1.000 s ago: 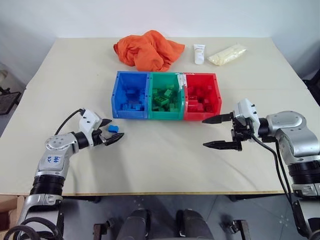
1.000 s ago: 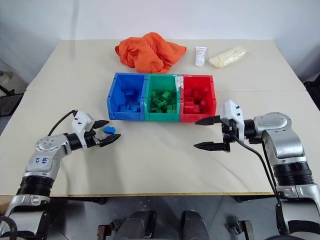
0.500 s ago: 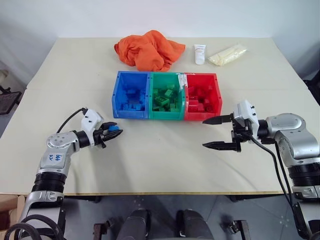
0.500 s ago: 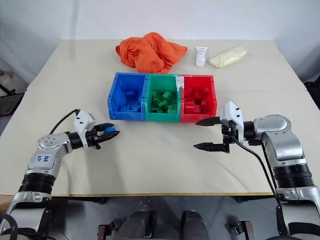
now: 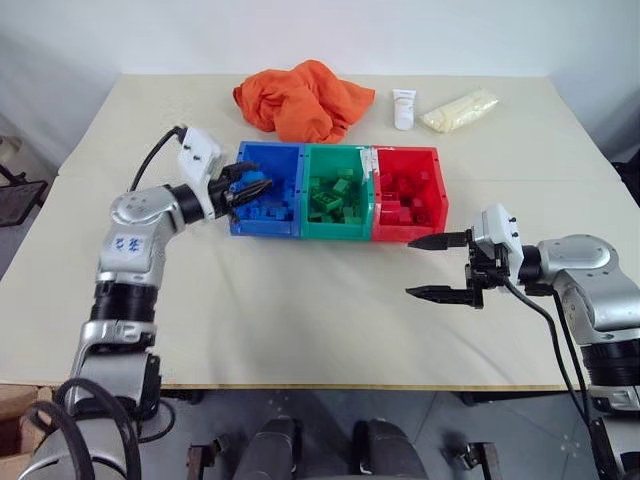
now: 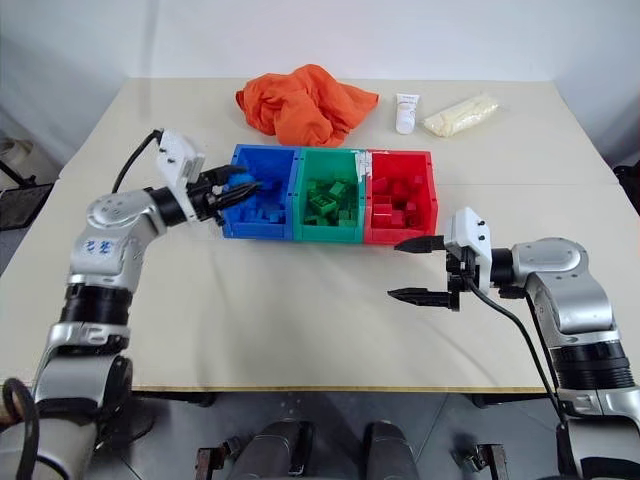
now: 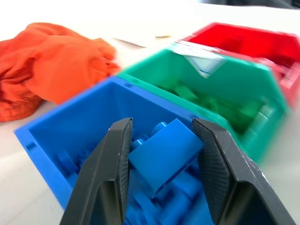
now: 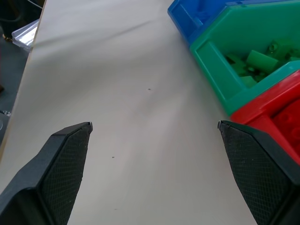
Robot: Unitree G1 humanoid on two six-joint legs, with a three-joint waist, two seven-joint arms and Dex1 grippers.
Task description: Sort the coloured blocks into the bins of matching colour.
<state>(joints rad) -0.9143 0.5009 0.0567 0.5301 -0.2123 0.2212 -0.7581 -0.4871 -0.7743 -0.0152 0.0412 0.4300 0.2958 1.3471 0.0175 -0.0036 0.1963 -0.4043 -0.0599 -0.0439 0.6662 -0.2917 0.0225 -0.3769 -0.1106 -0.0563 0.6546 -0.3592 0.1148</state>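
Three joined bins stand mid-table: the blue bin [image 5: 292,150], the green bin [image 5: 338,151] and the red bin [image 5: 405,152], each holding several blocks of its own colour. My left gripper [image 5: 253,186] is shut on a blue block [image 7: 161,153] and hangs over the left part of the blue bin, above the blue blocks inside. My right gripper [image 5: 428,266] stands open above the bare table, in front of the red bin, with nothing between its fingers.
An orange cloth [image 5: 300,97] lies behind the bins. A white tube [image 5: 404,108] and a pale yellow packet [image 5: 457,109] lie at the back right. Bare table stretches in front of the bins between the two arms.
My left gripper shut on the blue block on the table, lifted it and carried it up and forward over the blue bin. The right gripper has stayed in place, open.
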